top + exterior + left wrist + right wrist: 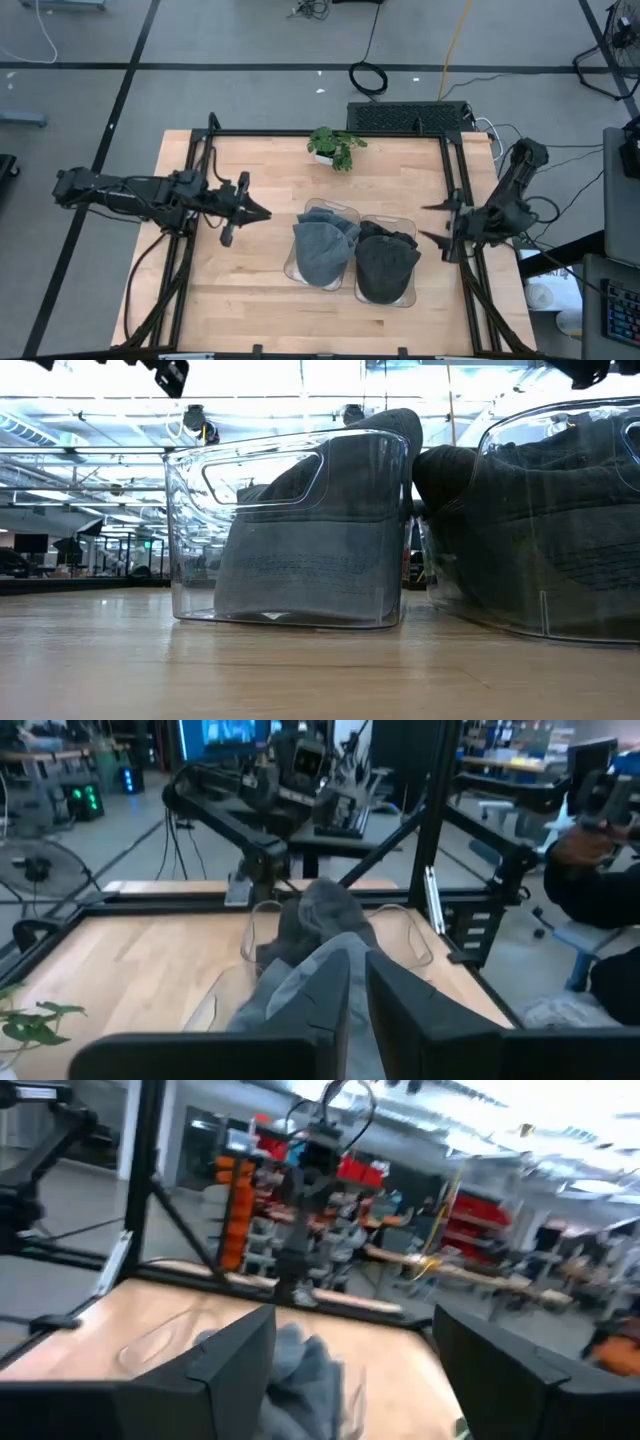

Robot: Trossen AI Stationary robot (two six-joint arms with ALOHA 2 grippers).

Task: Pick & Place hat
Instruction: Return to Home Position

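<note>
One camera looks straight down on the whole table [250,290]. Another sits at tabletop height, very near the clear bins [195,510]. The wrist cameras face each other from left and right; all four views share the bins.

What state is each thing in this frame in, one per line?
Left bin: holds gray caps, heaped past rim.
Right bin: holds dark caps.
Left end effector: shut, empty, beside left bin.
Right end effector: open, empty, at table's right edge.
Plant: upright.
</note>
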